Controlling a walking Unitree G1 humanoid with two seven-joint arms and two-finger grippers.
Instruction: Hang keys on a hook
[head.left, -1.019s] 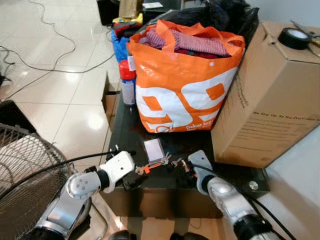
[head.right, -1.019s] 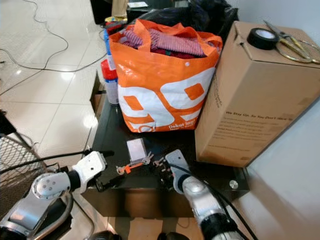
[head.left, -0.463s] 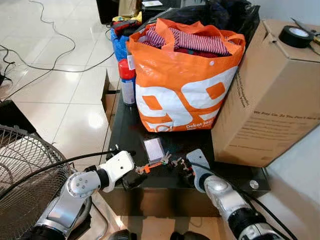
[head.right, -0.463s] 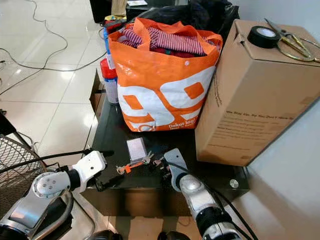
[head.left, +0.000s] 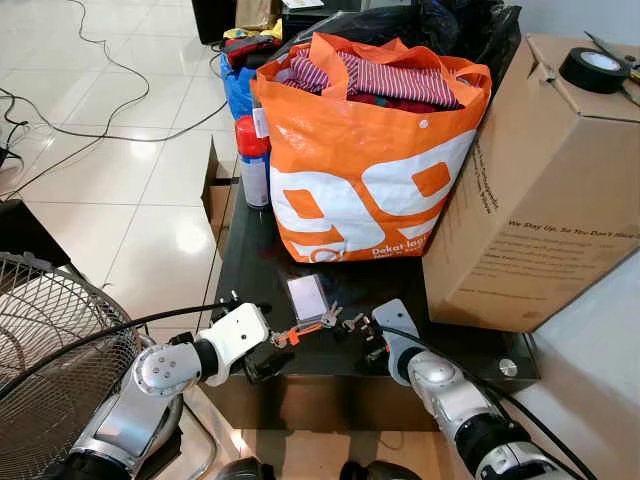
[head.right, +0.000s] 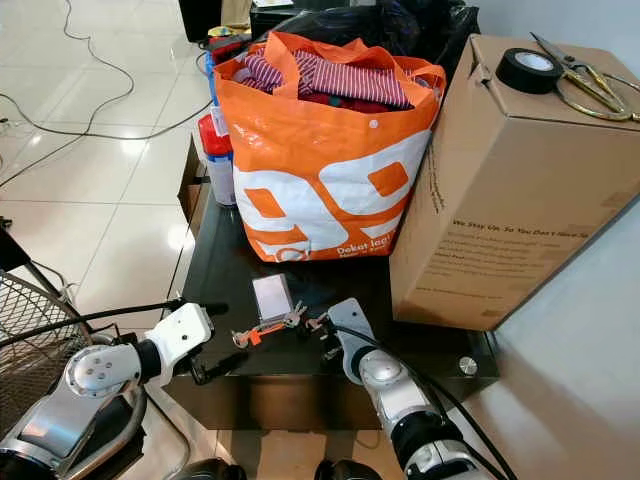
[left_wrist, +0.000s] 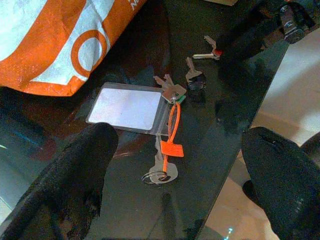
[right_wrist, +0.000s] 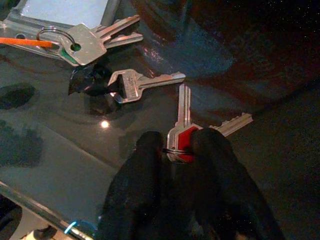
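Keys lie in small bunches on the dark glossy surface (head.left: 260, 250), low in the middle of the head views, just in front of the orange bag (head.left: 365, 160). The right tool (right_wrist: 181, 150) has its two black fingers pinched together on the red-capped keys (right_wrist: 182, 137), which rest flat on the glass; in the left eye view this tool (head.left: 372, 345) sits at lower centre, near the surface's front edge. Beside them lies a single silver key (right_wrist: 137, 82) with a dark fob, and further on a pair of keys on a ring (right_wrist: 90, 42) tied to an orange strap (left_wrist: 171, 132). That strap runs past a clear card holder (left_wrist: 127, 106) to an orange tag (left_wrist: 171, 149) and another ringed key (left_wrist: 160, 175). The left tool (left_wrist: 175, 165) hovers with its fingers spread wide apart, gripping nothing, aimed at the strap and card holder; in the left eye view it (head.left: 270, 355) sits at lower left, by the surface's front edge. A cardboard box (head.left: 540, 180) stands at the right, touching the bag, with a tape roll (head.left: 592, 70) on top. A red-capped spray can (head.left: 254, 160) stands left of the bag, and a fan grille (head.left: 50, 350) fills the lower left corner.
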